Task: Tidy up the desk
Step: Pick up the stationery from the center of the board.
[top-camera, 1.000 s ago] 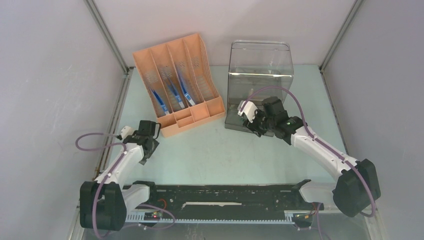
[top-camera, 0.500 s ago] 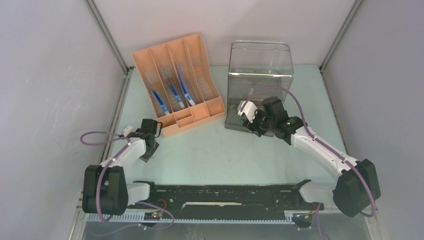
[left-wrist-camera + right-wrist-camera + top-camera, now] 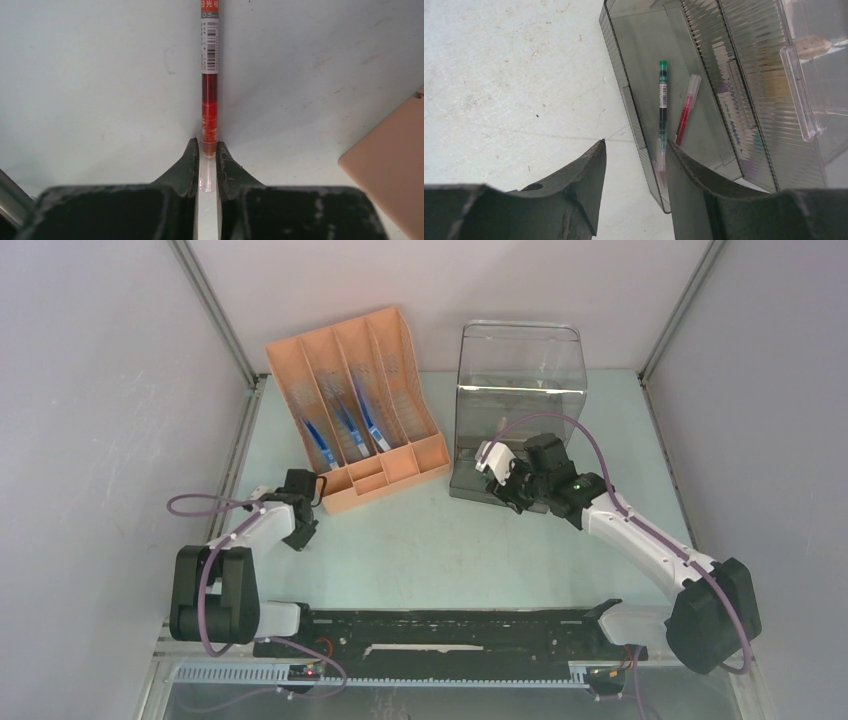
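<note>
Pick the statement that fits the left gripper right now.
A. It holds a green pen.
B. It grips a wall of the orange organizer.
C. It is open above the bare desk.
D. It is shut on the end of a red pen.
D: in the left wrist view the left gripper has both fingers pressed against the clear end of a red pen.

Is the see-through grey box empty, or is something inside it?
Not empty. The clear grey plastic box holds a green pen and a red pen, lying in its front tray.
</note>
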Action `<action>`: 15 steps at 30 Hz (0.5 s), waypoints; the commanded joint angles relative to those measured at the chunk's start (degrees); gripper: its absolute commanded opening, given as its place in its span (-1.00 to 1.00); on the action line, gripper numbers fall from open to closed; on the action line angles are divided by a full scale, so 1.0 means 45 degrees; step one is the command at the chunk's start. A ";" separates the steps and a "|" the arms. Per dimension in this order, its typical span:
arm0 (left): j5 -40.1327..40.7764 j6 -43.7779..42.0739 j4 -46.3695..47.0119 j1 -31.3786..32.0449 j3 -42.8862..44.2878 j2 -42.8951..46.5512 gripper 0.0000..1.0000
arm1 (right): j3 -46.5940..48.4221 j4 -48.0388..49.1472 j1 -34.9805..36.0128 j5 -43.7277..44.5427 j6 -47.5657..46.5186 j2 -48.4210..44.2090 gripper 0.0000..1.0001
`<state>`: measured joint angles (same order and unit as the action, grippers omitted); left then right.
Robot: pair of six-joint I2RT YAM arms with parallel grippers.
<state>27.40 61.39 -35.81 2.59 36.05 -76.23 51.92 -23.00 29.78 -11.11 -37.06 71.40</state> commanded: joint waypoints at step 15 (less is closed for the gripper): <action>-0.1724 -0.1146 0.1619 -0.0126 -0.1481 0.4108 -1.00 | 0.0334 -0.0024 0.0033 -0.0125 -0.0134 -0.0280 0.09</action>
<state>22.15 58.65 -32.23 2.33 31.55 -63.99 51.92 -23.03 29.78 -11.09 -37.08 71.40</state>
